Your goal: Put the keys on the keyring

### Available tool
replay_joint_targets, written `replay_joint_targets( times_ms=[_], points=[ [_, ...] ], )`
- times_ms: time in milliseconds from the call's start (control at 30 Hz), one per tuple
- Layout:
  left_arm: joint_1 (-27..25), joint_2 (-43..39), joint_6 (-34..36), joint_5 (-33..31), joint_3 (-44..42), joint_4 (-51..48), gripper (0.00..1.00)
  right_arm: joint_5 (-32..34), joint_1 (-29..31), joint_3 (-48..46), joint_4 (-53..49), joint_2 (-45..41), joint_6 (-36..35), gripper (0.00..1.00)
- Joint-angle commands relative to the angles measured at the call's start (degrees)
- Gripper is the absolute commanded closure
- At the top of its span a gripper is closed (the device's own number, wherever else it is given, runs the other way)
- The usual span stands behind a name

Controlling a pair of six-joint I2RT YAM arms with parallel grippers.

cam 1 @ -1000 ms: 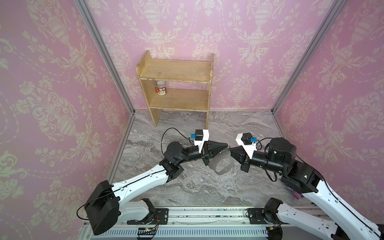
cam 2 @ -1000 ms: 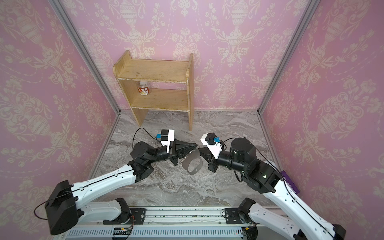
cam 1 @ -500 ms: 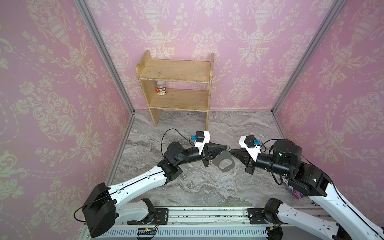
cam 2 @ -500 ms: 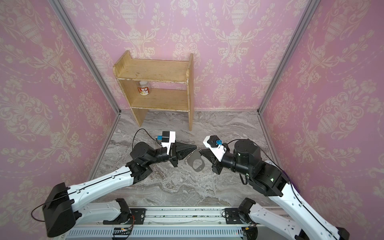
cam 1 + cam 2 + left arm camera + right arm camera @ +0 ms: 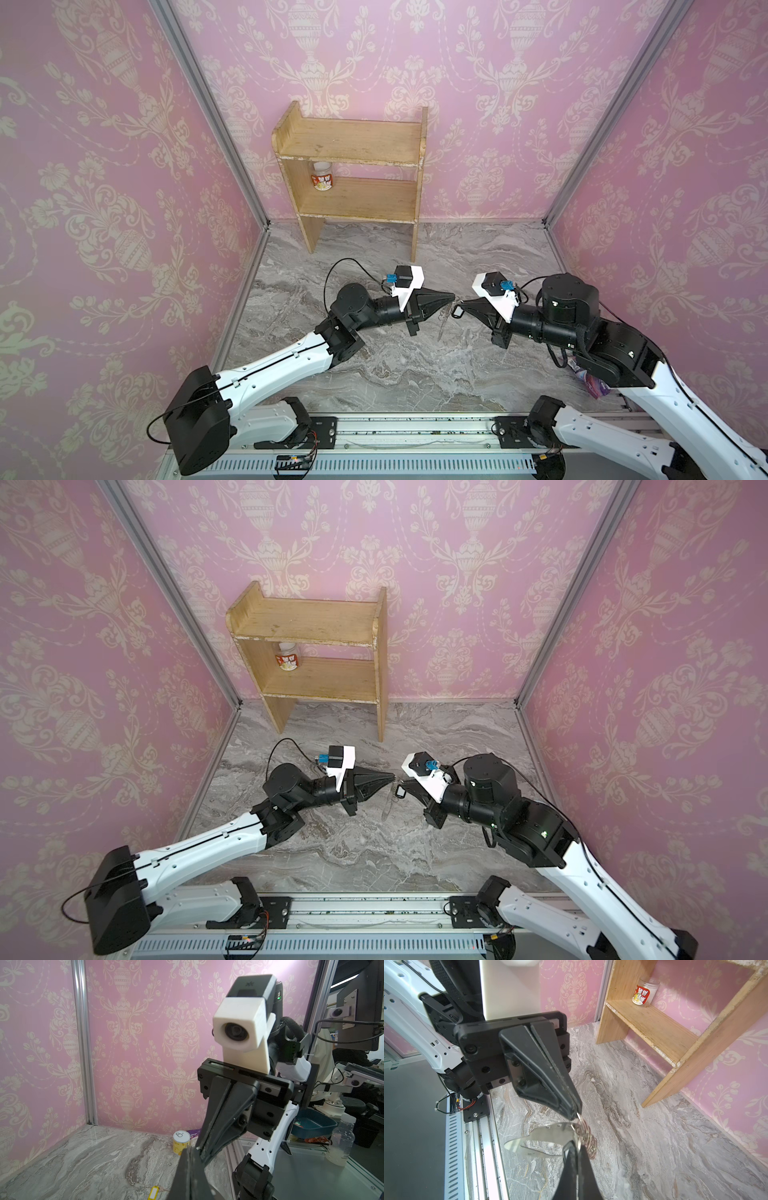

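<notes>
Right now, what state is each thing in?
keyring: airborne, hanging
left end effector: shut on its ring
right end effector: shut on it too
black key: dangling at right tip
yellow key: loose, flat on table
jar: upright, lid on
can: upright, unopened

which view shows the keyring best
The right wrist view: the keyring is close up there, plate face and split rings plain. In both top views it is a thin edge-on sliver, and the left wrist view barely shows it.

Walls [image 5: 498, 83] pink with a cream floral damask pattern. Table [image 5: 415, 374] grey marble, veined white and brown. Shelf [image 5: 353, 141] pale wood; the jar [image 5: 322, 176] in the shelf clear, red label. Keyring [image 5: 548, 1138] silvery; one key [image 5: 153, 1192] yellow.
</notes>
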Motion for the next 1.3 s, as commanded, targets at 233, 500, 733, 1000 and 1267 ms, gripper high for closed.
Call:
replay_joint_targets(
  times_ms=[233, 500, 733, 1000, 1267],
  points=[
    [0.2, -0.7, -0.3, 2.1, 1.6, 0.3, 1.00, 2.1, 1.6, 1.6, 0.3, 1.7, -2.9, 1.00],
    [0.2, -0.9, 0.4, 0.5, 1.3, 2.2, 1.00, -5.2, 2.4, -0.5, 4.2, 0.7, 0.6, 1.00],
    [0.3, -1.0, 0.2, -0.8, 0.2, 3.7, 1.00, -1.5, 4.2, -0.5, 2.6, -0.4, 0.6, 1.00],
    [0.5, -3.0, 0.5, 1.2, -0.6, -0.7, 1.00, 6.9, 4.4, 4.1, -6.4, 0.8, -5.4, 1.00],
    [0.5, -3.2, 2.9, 1.2, -0.9, -4.7, 1.00, 9.8, 4.7, 6.8, -7.7, 1.6, -8.9, 1.00]
  ],
)
